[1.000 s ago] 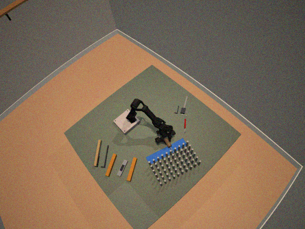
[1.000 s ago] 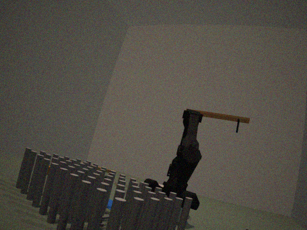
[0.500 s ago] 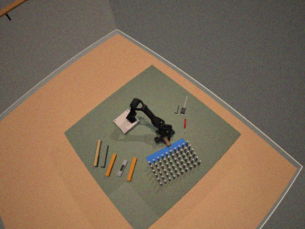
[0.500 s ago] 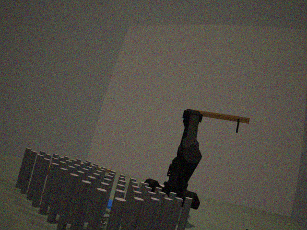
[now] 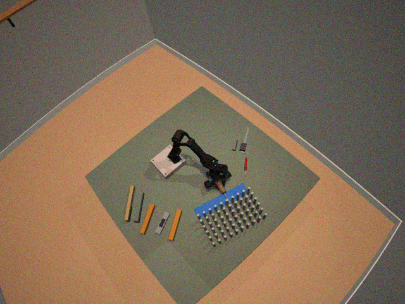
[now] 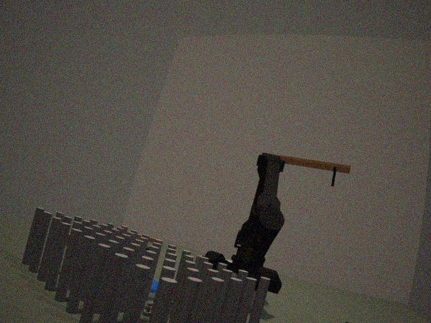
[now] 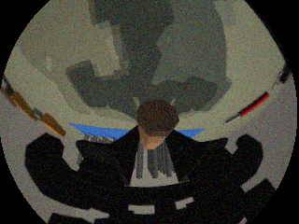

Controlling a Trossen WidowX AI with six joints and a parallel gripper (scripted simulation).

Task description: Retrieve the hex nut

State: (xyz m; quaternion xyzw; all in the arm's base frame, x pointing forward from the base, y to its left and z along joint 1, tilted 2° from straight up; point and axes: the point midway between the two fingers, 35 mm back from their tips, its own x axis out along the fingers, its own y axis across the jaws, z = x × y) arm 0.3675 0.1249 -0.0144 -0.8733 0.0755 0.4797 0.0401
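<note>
My gripper [image 5: 218, 185] [image 7: 151, 127] is shut on the brown handle [image 5: 221, 188] [image 7: 158, 119] of a thin-shafted tool, above the blue taped strip [image 5: 204, 209] [image 6: 154, 286] [image 7: 95, 131]. Its thin metal shaft [image 5: 225, 196] points toward the spacers and is lost to sight among them; its tip cannot be made out. The metal spacers [image 5: 214, 244] [image 6: 167, 302] [image 7: 151, 163] stand upright in rows behind the strip. Small pale metallic shapes [image 6: 147, 307] show low in a lane between spacers; I cannot tell whether they are the nut, the tool's end or both.
Left of the field lie two orange bars [image 5: 147, 219] [image 5: 175, 224], a grey tool [image 5: 162, 223], a dark rod [image 5: 140, 208] and a tan bar [image 5: 129, 203]. On the other side lie a red-handled tool [image 5: 245, 163], a dark block with a pale blade [image 5: 243, 146] and a small dark piece [image 5: 235, 145].
</note>
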